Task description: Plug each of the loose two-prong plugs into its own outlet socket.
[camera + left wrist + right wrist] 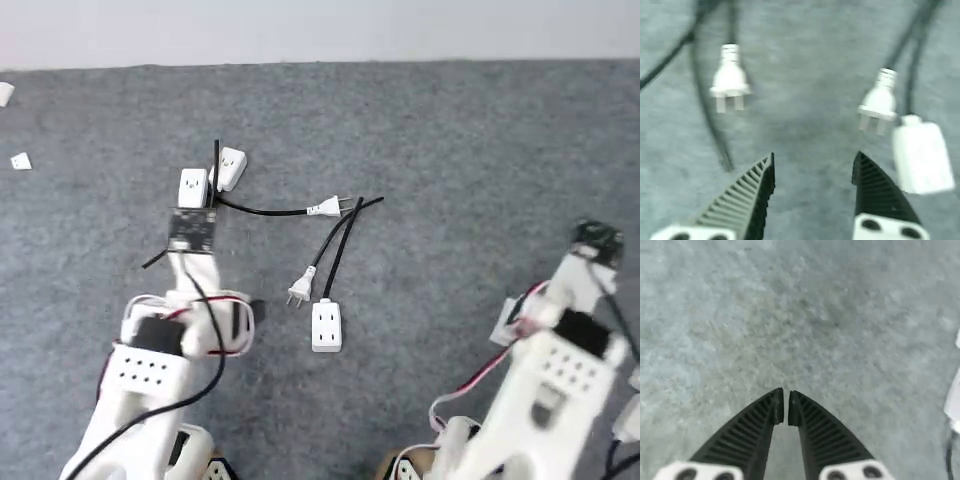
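Two white two-prong plugs on black cords lie mid-table: one plug point(326, 208) farther back, the other plug point(300, 288) beside a white outlet socket point(326, 326). Two more white pieces point(192, 187) point(230, 168) lie at the tip of the left arm point(190, 300). In the left wrist view my left gripper point(815, 157) is open above the grey mat, with nothing between its fingers. Beyond its tips lie one plug point(730, 75), a second plug point(879, 102) and the socket point(922, 155). My right gripper point(783, 391) is shut and empty over bare mat.
The right arm point(560, 330) stands at the table's right side, away from the cords. Black cords point(340, 240) cross between the plugs. Small white bits point(20, 160) lie at the far left. A white object point(955, 405) shows in the right wrist view.
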Available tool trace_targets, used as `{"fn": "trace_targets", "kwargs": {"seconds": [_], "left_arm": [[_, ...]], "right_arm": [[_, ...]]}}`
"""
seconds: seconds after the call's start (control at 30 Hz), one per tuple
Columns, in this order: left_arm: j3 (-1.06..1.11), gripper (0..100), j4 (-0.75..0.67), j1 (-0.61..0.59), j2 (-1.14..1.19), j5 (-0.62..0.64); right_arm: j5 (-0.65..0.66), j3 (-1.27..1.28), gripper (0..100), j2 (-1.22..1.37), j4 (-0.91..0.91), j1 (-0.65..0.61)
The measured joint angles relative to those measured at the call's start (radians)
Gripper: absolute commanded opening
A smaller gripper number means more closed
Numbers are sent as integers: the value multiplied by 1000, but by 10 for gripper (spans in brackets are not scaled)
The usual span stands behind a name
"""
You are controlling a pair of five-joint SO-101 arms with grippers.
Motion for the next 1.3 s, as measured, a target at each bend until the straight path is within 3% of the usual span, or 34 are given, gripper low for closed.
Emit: {"fn": "trace_targets", "kwargs": {"seconds": [0.1,0.3,0.47,0.57,0.7,0.97,1.3], "left_arm": [[-43,239,2,84,38,64],[-173,239,-28,247,236,288],[-285,239,-87,382,453,373],[-358,239,-100,399,598,422],[-427,220,-100,397,784,439],[-473,10,-80,400,832,440],[-430,13,-81,391,790,373]], "right_arm": [[15,169,39,-37,-137,-68],[29,210,43,-49,-176,-92],[29,210,43,-49,-184,-92],[29,210,43,-49,-184,-92],[29,210,43,-49,-184,-92],[29,210,43,-49,-196,-92],[29,230,44,-51,-232,-92]]}}
